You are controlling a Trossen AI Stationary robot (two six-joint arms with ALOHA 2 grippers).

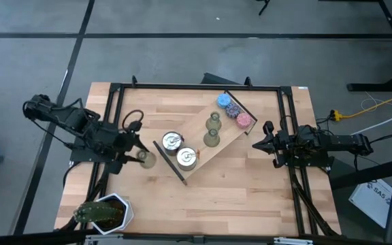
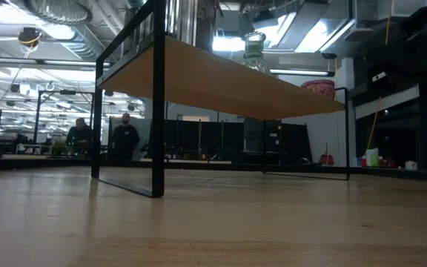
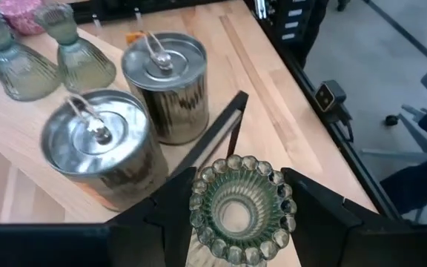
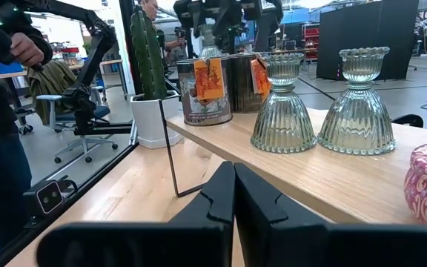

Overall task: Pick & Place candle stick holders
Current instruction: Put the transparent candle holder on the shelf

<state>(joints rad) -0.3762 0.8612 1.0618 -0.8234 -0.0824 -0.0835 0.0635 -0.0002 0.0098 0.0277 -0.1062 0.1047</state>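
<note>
The left gripper (image 3: 236, 215) clamps a ribbed, pale green glass candle stick holder (image 3: 241, 208) just off the raised wooden shelf's (image 1: 199, 163) eight-o'clock corner. It looks rigid, slick and breakable, best pinched at its narrow neck. The right gripper (image 4: 233, 194) waits closed at three o'clock.

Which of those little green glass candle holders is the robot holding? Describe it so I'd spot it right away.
Find the raised wooden shelf slanting across the table. Off its lower end, beside the two silver tins, the left gripper clamps one candle holder. Unlike the two candle holders on the shelf, it sits between dark fingers, off the board.
</note>
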